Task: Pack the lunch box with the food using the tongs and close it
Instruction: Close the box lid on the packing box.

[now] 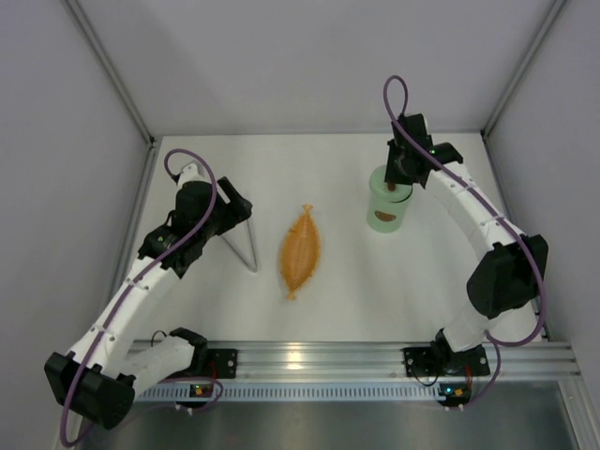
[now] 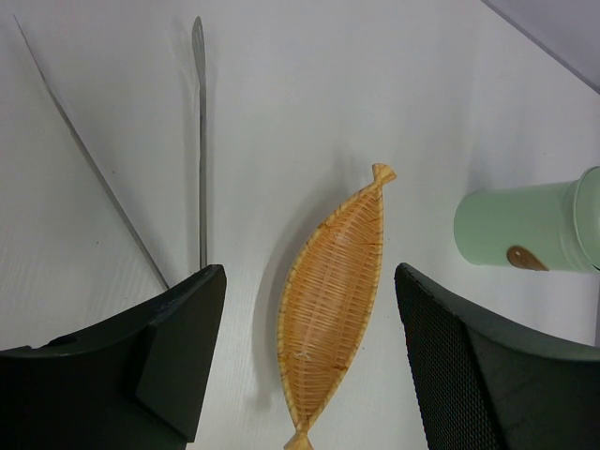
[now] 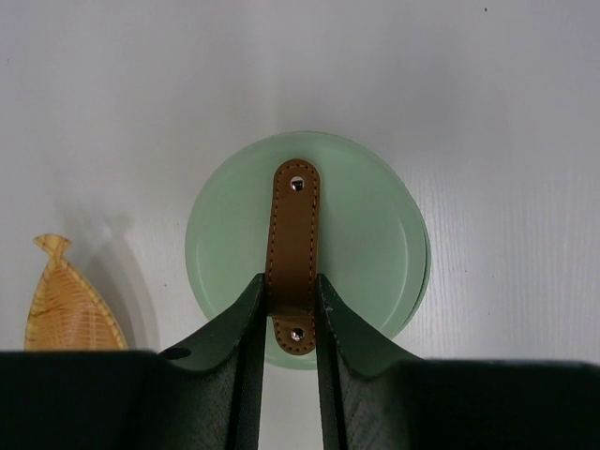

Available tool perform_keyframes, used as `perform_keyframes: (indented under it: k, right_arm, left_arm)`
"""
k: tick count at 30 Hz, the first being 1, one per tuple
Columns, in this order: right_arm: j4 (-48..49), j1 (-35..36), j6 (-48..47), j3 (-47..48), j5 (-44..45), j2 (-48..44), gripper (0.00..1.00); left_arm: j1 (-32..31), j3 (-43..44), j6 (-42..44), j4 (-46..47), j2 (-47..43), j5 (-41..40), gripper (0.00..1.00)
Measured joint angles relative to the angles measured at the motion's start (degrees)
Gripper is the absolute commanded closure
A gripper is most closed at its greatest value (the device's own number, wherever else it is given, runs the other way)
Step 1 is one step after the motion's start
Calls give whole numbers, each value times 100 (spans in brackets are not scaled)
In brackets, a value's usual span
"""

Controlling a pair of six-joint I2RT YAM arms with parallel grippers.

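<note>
Top external view is showing the lunch box (image 1: 384, 217) standing upright at the far right of the table (image 1: 347, 309), well apart from the tray (image 1: 300, 251) lying mid-table. The lid (image 3: 366, 234) is covering the box's mouth, so what is lying inside cannot be told, nor whether the lid is fully seated. The right gripper (image 3: 289, 286) is pinching the lid's brown handle (image 3: 294, 220) from above, jaws drawn tight on the strap. In the left wrist view the tray is showing only its orange weave from tip to tip. The tongs (image 1: 251, 251) are lying flat on the table just left of the tray, arms spreading in a narrow V and gripping nothing, the joint pointing toward the near edge. The left gripper (image 2: 309, 272) is hovering over their free ends with jaws standing wide. Whether a finger is touching them cannot be told.
</note>
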Motion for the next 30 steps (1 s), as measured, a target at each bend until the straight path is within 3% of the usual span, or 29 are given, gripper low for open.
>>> perform_keyframes:
  k: [19,30]
  right_arm:
    - [284,-42,-44,-444,188,-155,100]
    - [407,-61,-50,-511,136,-162,81]
  left_arm:
    - [0,0,0,-2,2,2,22]
    - [0,0,0,-9,2,0,22]
